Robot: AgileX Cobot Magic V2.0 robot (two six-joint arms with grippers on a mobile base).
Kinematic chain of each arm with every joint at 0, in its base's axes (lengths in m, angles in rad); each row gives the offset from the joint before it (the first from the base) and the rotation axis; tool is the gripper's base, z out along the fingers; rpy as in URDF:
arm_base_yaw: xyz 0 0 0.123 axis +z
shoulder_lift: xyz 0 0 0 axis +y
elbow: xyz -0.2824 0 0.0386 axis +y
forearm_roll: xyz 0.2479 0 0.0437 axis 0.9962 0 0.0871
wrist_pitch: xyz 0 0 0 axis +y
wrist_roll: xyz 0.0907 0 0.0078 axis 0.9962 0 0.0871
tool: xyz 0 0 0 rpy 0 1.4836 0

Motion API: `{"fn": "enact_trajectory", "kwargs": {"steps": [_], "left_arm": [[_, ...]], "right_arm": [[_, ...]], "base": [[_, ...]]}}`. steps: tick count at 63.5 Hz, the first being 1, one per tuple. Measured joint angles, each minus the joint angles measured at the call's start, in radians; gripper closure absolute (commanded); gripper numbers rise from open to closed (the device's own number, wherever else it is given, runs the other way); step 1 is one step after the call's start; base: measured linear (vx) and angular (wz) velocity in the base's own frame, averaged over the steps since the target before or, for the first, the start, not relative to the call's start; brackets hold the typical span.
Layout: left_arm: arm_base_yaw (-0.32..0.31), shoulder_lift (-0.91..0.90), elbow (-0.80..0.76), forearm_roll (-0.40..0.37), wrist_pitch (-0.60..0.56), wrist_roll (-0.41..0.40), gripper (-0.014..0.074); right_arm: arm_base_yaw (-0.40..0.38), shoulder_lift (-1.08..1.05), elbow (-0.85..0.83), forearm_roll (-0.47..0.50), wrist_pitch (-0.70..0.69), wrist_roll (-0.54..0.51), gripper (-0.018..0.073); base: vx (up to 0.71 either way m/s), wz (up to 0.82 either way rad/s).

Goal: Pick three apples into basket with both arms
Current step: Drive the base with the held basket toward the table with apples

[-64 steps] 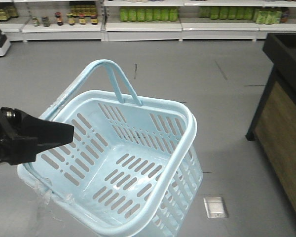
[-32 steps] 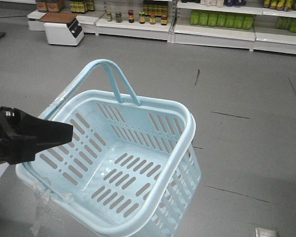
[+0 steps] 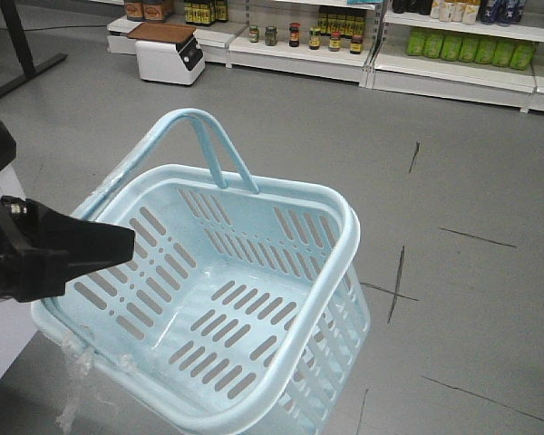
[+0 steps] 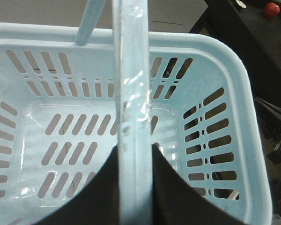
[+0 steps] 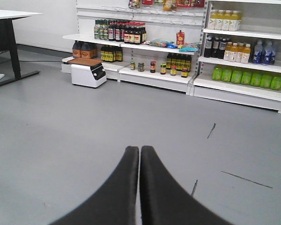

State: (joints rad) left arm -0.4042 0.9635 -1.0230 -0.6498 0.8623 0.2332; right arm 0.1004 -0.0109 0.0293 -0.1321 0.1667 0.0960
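The pale blue basket point(image 3: 340, 227) hangs above the grey floor and has nothing in it. My left gripper point(image 3: 118, 240) is a black wedge at the left, shut on one hoop handle point(image 4: 131, 70) of the basket. In the left wrist view that gripper point(image 4: 135, 147) has a jaw on each side of the handle. A scrap of clear plastic point(image 3: 77, 381) dangles from the basket's near corner. A small red round fruit point(image 4: 271, 9), possibly an apple, lies on a dark counter point(image 4: 243, 42). My right gripper point(image 5: 139, 150) is shut on nothing, out over bare floor.
Store shelves point(image 5: 234, 77) with bottles and jars line the far wall. A white box with a brown top point(image 3: 168, 50) stands on the floor before them. A black table leg point(image 3: 23, 54) stands at the far left. A white surface point(image 3: 0, 353) sits at the lower left.
The background has slid to the right: the dark counter left the front view and the white box and table leg came in. Basket and left gripper hold the same place in frame.
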Motion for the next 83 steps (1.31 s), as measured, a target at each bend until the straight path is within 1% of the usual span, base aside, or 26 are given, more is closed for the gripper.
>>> {"fn": "enact_trajectory", "kwargs": {"steps": [33,83], "left_arm": [[0.000,0.000,0.000,0.000,0.000,0.000,0.0604],[0.000,0.000,0.000,0.000,0.000,0.000,0.0604]], "right_arm": [[0.000,0.000,0.000,0.000,0.000,0.000,0.0561],[0.000,0.000,0.000,0.000,0.000,0.000,0.0561]], "base": [[0.21,0.00],[0.24,-0.19]]}}
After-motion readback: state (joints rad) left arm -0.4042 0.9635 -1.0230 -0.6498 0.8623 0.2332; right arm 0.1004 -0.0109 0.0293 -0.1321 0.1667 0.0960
